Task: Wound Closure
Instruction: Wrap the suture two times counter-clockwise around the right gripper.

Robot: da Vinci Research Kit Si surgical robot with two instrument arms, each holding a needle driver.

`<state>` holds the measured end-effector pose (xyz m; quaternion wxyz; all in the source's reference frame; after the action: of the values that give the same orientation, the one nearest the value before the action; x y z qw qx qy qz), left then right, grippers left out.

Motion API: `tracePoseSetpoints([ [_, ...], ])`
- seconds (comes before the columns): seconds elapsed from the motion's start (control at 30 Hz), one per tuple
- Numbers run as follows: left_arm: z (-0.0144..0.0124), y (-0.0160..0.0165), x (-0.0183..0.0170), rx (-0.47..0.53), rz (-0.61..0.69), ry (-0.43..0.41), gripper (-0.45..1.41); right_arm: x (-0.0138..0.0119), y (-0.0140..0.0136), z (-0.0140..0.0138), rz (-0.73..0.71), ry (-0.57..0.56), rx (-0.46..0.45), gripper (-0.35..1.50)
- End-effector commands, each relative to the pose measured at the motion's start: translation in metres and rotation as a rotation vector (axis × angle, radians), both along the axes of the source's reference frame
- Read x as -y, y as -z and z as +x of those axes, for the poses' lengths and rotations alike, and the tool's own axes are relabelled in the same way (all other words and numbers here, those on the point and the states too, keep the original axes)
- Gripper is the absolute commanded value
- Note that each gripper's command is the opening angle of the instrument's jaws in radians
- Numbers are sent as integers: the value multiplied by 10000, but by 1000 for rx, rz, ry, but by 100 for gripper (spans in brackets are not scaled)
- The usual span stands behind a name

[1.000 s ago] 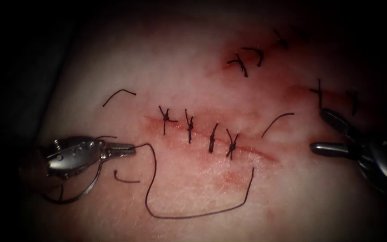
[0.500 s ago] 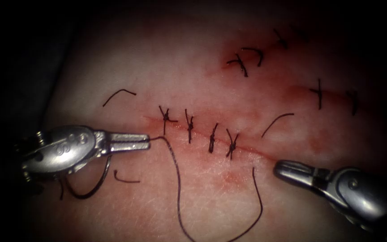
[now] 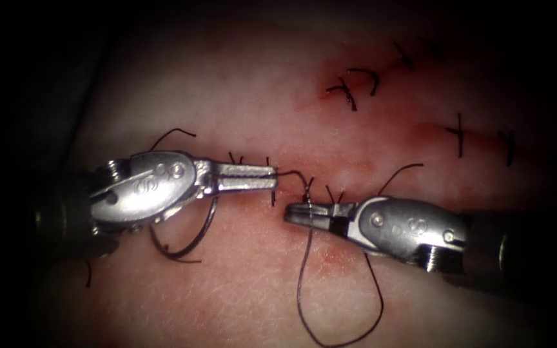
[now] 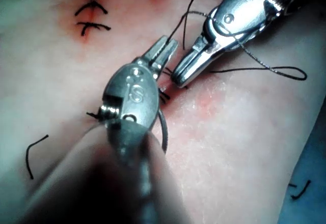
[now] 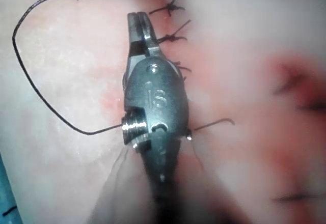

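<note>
Left tool (image 3: 272, 178): advanced rightward, clamped on thread (image 3: 304, 283). Right tool (image 3: 291, 213): brought in over cut (image 3: 349, 209), jaws nearly closed, grasp undetermined. Tools now almost touching.

Dark thread (image 3: 304, 283) looping below the stitched cut (image 3: 356, 209), curved needle (image 3: 191, 238) out of tissue (image 3: 259, 96)

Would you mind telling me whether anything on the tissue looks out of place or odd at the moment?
Mostly loose bits: cut ends of thread lie on the tissue away from the cut, and red fluid stains it below the stitches. The left tool holds the thread; the needle hangs beneath it, outside the tissue.
</note>
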<state>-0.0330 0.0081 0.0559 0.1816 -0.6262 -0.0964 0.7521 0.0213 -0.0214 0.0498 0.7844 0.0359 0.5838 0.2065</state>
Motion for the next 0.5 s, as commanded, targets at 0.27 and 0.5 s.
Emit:
tracePoseSetpoints([
  [0.27, -19, -47, 3, -119, -28, 0, -45, -2, 23, 11, -49, -96, -211, -35],
  [0.5, -36, -53, 19, -126, -38, -28, -45, -7, 46, 17, -92, -216, -162, -35],
])
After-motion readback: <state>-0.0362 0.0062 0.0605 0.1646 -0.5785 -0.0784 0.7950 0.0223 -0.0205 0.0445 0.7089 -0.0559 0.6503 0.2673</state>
